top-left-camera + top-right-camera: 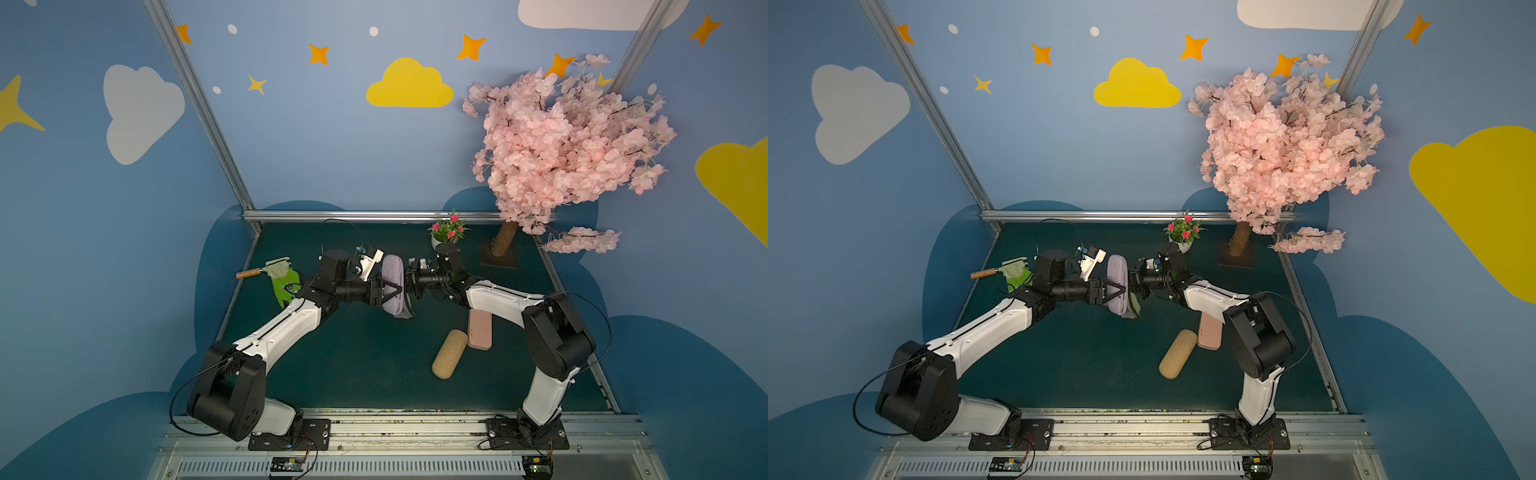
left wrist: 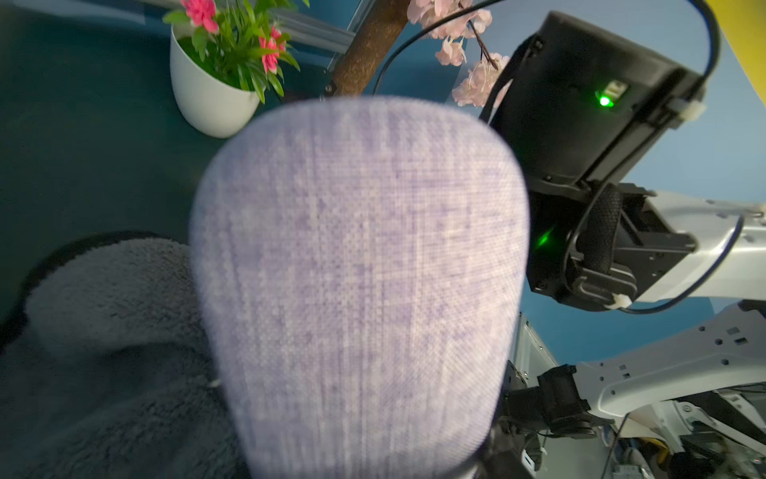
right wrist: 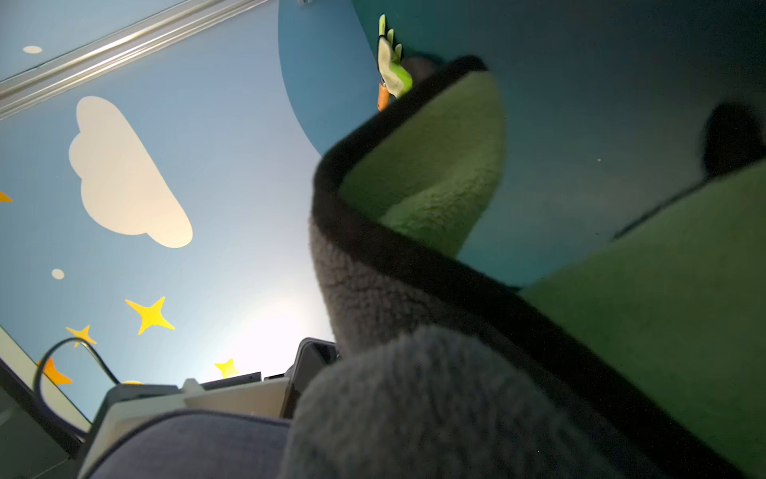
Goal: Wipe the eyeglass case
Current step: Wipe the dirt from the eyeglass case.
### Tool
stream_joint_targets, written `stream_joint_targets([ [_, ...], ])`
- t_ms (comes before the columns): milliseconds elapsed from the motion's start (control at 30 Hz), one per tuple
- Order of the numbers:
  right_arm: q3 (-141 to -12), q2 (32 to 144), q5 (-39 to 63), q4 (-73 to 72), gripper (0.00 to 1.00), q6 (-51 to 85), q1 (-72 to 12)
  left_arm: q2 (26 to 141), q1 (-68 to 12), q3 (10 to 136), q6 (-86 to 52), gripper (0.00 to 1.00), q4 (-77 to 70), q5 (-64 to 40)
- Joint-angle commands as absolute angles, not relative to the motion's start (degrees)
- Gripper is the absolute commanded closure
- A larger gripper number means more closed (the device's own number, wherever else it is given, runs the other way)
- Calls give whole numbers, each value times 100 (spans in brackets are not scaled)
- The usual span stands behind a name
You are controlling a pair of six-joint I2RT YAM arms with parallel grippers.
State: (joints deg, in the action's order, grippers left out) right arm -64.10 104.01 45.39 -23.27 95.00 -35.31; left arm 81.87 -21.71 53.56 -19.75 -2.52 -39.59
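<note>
left hand (image 1: 397,291) level on eyeglass case (image 1: 392,266), right hand (image 1: 410,286) on cloth (image 1: 405,311)

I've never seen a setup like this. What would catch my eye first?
The big pink blossom tree in the far right corner stands out most. In the middle the two arms meet: the left gripper is shut on a lilac eyeglass case, and the right gripper holds a grey-and-green cloth at its side.
</note>
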Motion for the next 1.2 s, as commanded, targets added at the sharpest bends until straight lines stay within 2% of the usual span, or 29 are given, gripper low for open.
stream_joint_targets([
  [0, -6096, 9977, 5320, -3022, 100, 9992, -4311, 8141, -1967, 5575, -1944, 73, -1112, -3273],
  [100, -6091, 9913, 5482, -3050, 100, 10059, -4415, 8091, -1882, 5537, -1895, 73, -1036, -3230],
  [167, -6170, 9773, 5546, -2790, 100, 9899, -4153, 8047, -1872, 5505, -1831, 74, -938, -3213],
  [367, -7332, 9598, 5375, -236, 100, 7951, -3086, 8017, -1969, 5162, -2005, 75, -1007, -3453],
  [500, -7948, 10218, 5373, -455, 100, 8086, -2988, 8145, -2043, 4947, -2143, 76, -1138, -3586],
  [600, -8048, 10491, 5405, -842, 100, 8409, -3209, 8250, -2049, 4978, -2093, 76, -1107, -3526],
  [733, -7458, 10392, 5379, -1060, 100, 8520, -3574, 8367, -1948, 5115, -2027, 76, -1072, -3534],
  [900, -5752, 10189, 5511, -3035, 100, 9802, -3908, 8377, -1808, 5229, -2035, 77, -1108, -3495],
  [1000, -5320, 9835, 5450, -2652, 100, 9546, -4012, 8408, -1708, 5245, -2056, 78, -1136, -3485],
  [1167, -5398, 9680, 5736, -1905, 100, 9063, -3998, 8500, -1636, 5385, -2029, 79, -878, -3530],
])
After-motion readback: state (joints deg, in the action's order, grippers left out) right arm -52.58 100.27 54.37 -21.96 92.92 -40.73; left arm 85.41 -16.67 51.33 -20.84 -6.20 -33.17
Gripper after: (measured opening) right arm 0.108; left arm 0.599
